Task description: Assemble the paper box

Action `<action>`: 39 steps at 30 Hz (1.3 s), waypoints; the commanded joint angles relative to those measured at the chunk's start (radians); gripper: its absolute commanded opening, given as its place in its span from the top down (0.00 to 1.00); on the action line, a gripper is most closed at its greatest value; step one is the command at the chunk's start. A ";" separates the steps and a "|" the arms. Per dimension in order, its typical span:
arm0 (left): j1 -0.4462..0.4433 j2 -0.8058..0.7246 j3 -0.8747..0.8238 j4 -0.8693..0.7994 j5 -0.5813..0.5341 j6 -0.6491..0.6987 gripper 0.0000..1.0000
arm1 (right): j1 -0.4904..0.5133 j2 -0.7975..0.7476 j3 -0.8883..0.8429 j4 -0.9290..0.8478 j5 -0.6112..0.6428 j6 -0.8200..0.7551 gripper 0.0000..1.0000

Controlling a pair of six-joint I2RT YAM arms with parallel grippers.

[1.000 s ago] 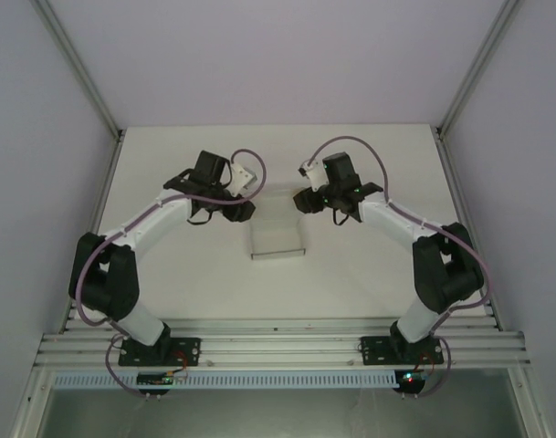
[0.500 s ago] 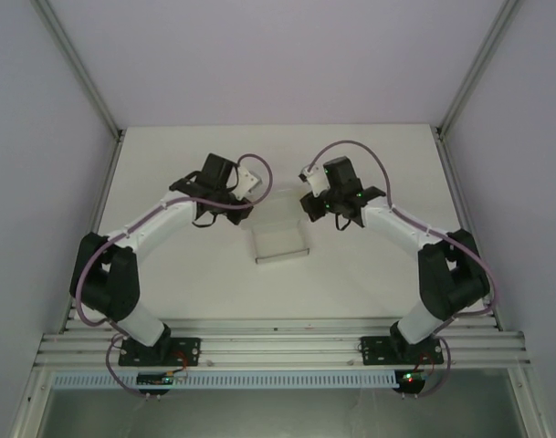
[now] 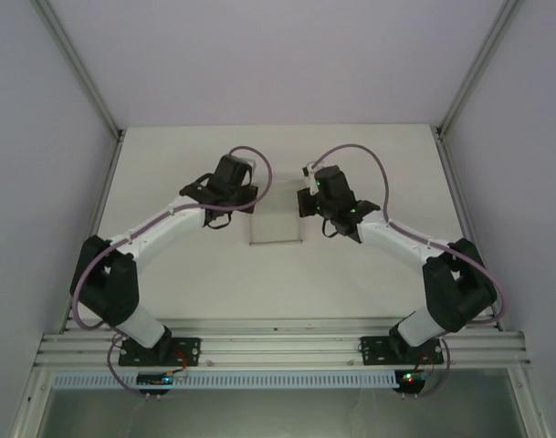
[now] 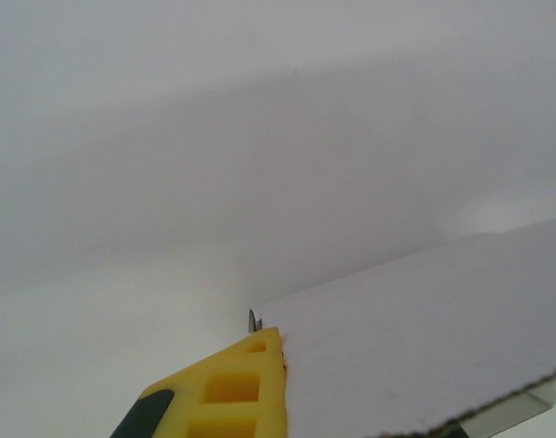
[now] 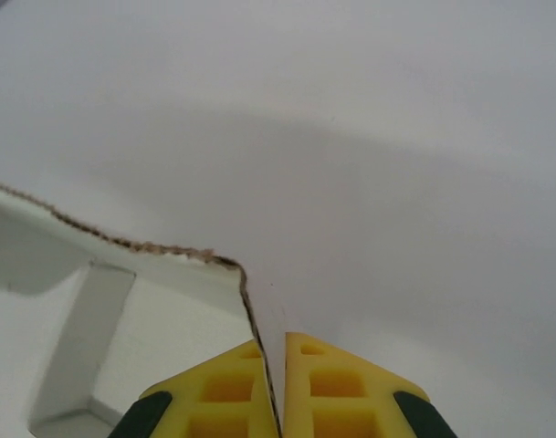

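The paper box [image 3: 276,224] lies in the middle of the top view, on the white counter [image 3: 351,274], between the two arms. From above it looks like a pale, almost square patch. Its sides run parallel to the counter edges, and its lower edge shows as a thin grey line. As it is white on white, I cannot tell for sure which axis is the long one, nor how far the walls are folded up.

In the right wrist view a card panel [image 5: 378,265] fills the lower left part of the frame. Its rough brown cut edge runs from the left border down to the bottom centre. Below this edge, at the lower left, there is an inner part of the box with a narrow flap, but it is cut off by the frame.

In the left wrist view a flat panel [image 4: 424,347] rises from the bottom centre to the right border. The rest of that frame is soft grey blur.

The left tool [image 3: 246,206] is at the upper left corner of the box and is closed on the panel. One yellow finger [image 4: 232,388] presses against the card; the other finger is hidden behind it. The right tool [image 3: 304,203] is at the upper right corner. Its two yellow fingers [image 5: 337,388] are pinched together with the card edge between them.
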 commanded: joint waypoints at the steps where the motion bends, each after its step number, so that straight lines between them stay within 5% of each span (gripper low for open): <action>1: 0.007 0.015 -0.014 0.108 -0.088 -0.184 1.00 | 0.032 0.019 0.011 0.082 0.163 0.168 1.00; 19: -0.024 0.085 -0.067 0.210 -0.082 -0.213 1.00 | 0.075 0.119 -0.030 0.184 0.265 0.214 0.98; 29: -0.131 -0.020 -0.303 0.420 -0.129 -0.122 1.00 | 0.126 0.058 -0.236 0.310 0.293 0.145 0.96; 39: -0.188 -0.146 -0.481 0.533 -0.127 -0.084 0.78 | 0.207 -0.002 -0.334 0.339 0.369 0.087 0.91</action>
